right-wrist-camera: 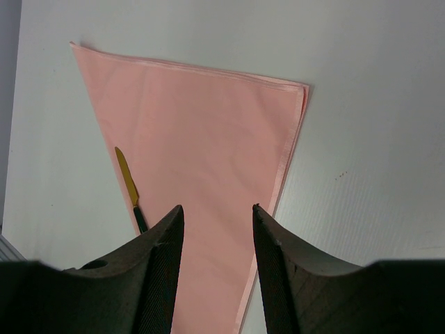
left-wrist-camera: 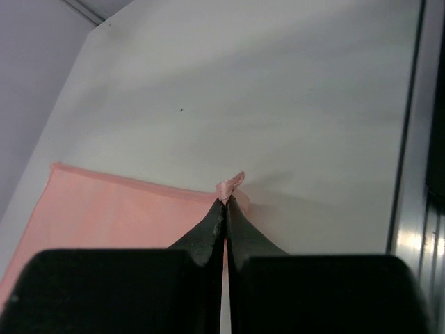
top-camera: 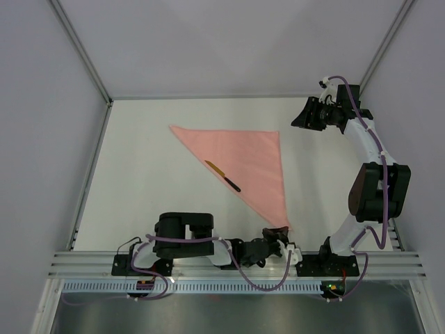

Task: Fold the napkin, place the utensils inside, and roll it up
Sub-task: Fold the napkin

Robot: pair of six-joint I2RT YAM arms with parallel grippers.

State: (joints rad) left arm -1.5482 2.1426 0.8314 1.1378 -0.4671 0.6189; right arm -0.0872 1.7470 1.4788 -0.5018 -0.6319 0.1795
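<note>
The pale pink napkin [top-camera: 247, 160] lies flat on the table, folded into a triangle, its sharp tip pointing toward the near edge. The knife-like utensil [top-camera: 222, 175], gold blade and black handle, lies on the napkin's long left edge. My left gripper [top-camera: 280, 235] is shut on the napkin's near tip; in the left wrist view the pinched tip [left-wrist-camera: 231, 186] sticks out past the closed fingertips [left-wrist-camera: 217, 221]. My right gripper [top-camera: 300, 118] is open and empty, raised beyond the napkin's far right corner. The right wrist view shows the napkin [right-wrist-camera: 208, 139] and the utensil [right-wrist-camera: 129, 186] below the open fingers [right-wrist-camera: 167, 236].
White table [top-camera: 146, 188] enclosed by pale walls at the back and sides. An aluminium rail [top-camera: 229, 264] with both arm bases runs along the near edge. The near-edge rail shows in the left wrist view [left-wrist-camera: 407, 153].
</note>
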